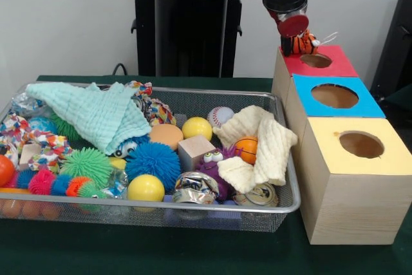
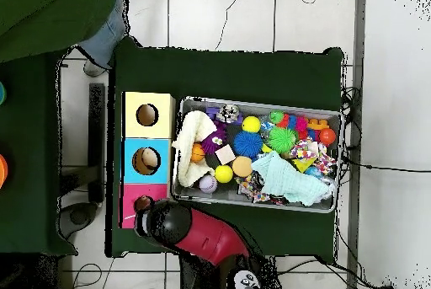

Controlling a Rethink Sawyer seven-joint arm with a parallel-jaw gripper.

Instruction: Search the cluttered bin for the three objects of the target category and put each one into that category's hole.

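Tool (image 1: 301,42): hung just above the red-topped box, closed round a small orange-and-black striped toy; in the overhead view it is hidden under the arm.
Striped toy (image 1: 305,44): held in the tool, right over the edge of the red box's hole, with thin white whiskers or strings sticking out on one side.
Red box (image 1: 335,66): directly under the tool, first in a row of three wooden boxes; its round hole lies just below the toy.
Blue box (image 1: 370,98): next in the row, touching the red one, on the side away from the robot; something pale is seen inside its hole from overhead (image 2: 150,160).
Yellow box (image 1: 393,156): last in the row, farthest from the tool, its hole dark.
Bin (image 1: 283,104): a wire-mesh tray beside the boxes, to one side of the tool and lower, crowded with things.
Bin contents: a mint cloth (image 1: 96,114), a cream cloth (image 1: 264,149), a blue spiky ball (image 1: 153,161), yellow balls (image 1: 146,188), a baseball (image 1: 220,116), a wooden block (image 1: 195,151), a purple toy with eyes (image 1: 212,165), a dented can (image 1: 261,195).
Desk (image 1: 193,252): covered in dark green, with the bin and the boxes standing on it.
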